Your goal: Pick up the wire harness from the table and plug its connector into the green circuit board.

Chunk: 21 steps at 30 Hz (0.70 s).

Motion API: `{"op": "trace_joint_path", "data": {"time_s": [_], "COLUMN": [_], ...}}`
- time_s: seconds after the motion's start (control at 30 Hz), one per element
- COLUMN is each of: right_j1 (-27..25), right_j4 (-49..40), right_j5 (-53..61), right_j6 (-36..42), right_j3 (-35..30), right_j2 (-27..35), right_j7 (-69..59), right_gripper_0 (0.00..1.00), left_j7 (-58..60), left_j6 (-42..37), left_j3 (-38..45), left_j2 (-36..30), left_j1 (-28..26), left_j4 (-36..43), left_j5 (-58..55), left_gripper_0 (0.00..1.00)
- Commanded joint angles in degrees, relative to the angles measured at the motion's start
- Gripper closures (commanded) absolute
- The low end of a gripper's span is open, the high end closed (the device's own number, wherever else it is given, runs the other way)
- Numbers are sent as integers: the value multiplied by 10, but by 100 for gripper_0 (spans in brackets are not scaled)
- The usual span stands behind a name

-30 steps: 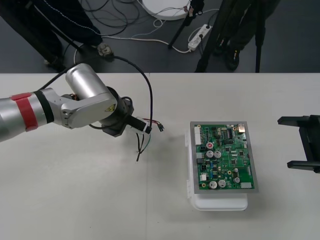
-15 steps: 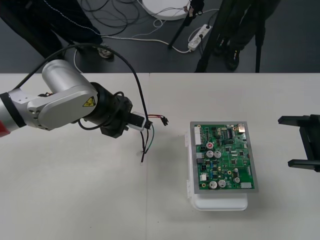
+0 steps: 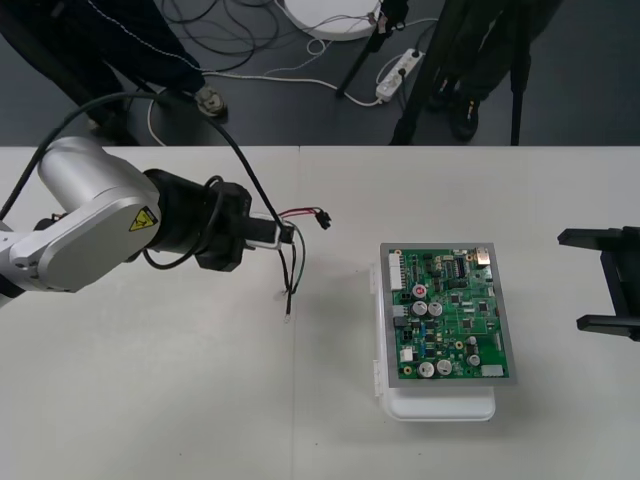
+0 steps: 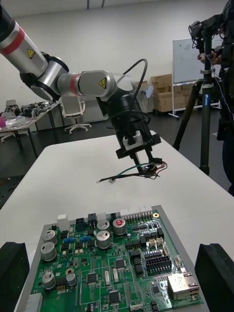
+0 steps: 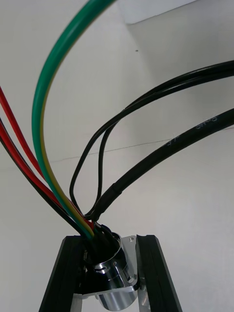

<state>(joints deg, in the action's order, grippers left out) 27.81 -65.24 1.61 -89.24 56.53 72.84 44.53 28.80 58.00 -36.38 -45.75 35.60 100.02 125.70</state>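
My left gripper (image 3: pixel 284 236) is shut on the round metal socket (image 5: pixel 115 288) of the wire harness, held off the table to the left of the green circuit board (image 3: pixel 451 314). Its black fingers (image 5: pixel 67 273) clamp the socket on both sides. Red, green and black wires (image 5: pixel 44 122) fan out from it. The small black plug (image 3: pixel 322 218) sticks out toward the board, and loose wires (image 3: pixel 292 280) hang down to the table. In the right wrist view the left gripper (image 4: pixel 139 148) holds the harness (image 4: pixel 146 169) beyond the board (image 4: pixel 107 263). My right gripper (image 3: pixel 612 282) waits open at the right edge.
The board sits on a white base (image 3: pixel 440 405) right of the table's middle. Bare table lies between the hanging wires and the board. Cables and a power strip (image 3: pixel 398 72) lie on the dark floor past the far edge.
The left arm has lifted the harness higher; the plug now points more toward the board's far side. The right gripper has not moved.
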Motion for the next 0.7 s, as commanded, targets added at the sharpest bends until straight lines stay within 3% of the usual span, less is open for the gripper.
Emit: {"op": "trace_joint_path", "data": {"time_s": [0.03, 0.3, 0.7], "right_j1": [17, 18, 18], "right_j4": [11, 13, 10], "right_j5": [9, 9, 9], "right_j6": [-8, -8, -8], "right_j3": [1, -1, -1], "right_j2": [-2, -4, -4], "right_j7": [-25, -29, -38], "right_gripper_0": [0, 0, 0], "left_j7": [51, 54, 59], "left_j6": [65, 107, 105], "left_j3": [74, 159, 214], "left_j2": [57, 155, 262], "left_j1": [-46, -94, -106], "left_j4": [41, 73, 77], "left_j5": [53, 113, 133], "left_gripper_0": [100, 100, 100]}}
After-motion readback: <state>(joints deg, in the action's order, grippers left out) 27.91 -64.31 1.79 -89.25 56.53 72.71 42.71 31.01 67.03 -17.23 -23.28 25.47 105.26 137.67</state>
